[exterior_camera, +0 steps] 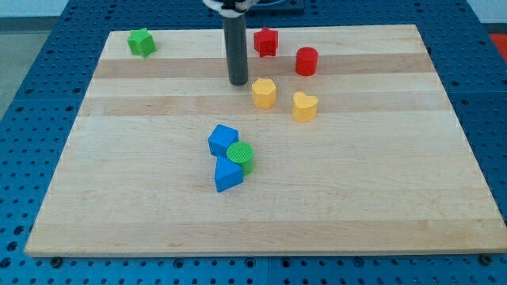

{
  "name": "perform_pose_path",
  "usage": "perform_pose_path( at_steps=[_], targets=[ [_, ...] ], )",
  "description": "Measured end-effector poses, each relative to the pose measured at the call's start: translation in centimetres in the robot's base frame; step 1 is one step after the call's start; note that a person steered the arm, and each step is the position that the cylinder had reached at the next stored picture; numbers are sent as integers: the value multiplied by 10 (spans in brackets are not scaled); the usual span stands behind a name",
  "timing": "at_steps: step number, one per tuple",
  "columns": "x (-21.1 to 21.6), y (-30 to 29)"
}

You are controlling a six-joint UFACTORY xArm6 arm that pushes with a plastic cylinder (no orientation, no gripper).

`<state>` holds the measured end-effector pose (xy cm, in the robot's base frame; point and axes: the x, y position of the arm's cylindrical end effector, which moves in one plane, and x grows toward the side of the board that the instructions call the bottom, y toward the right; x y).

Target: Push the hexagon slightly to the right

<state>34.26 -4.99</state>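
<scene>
- Where the table [396, 198] carries the blocks, the yellow hexagon [264, 93] sits in the upper middle: flat-topped, six-sided, plain yellow, upright
- My tip [238, 82] stands just to the view's left of the hexagon, slightly above it, a small gap between them
- No jaws on this rod; their state cannot be told
- Yellow heart [304, 106] lies near the hexagon's right, apart from it
- Red cylinder [306, 61] sits above the heart

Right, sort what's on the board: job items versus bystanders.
Job: yellow hexagon; my tip, just to its left in the view.

Bystanders: yellow heart, red star, red cylinder, green star, blue cube, green cylinder, blue triangle.
</scene>
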Motion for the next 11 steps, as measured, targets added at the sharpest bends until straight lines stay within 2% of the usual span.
perform_pose_path(
  at_steps=[1, 2, 8, 11],
  targets=[
    [24, -3],
    [28, 0],
    [30, 166],
    [32, 197]
  ],
)
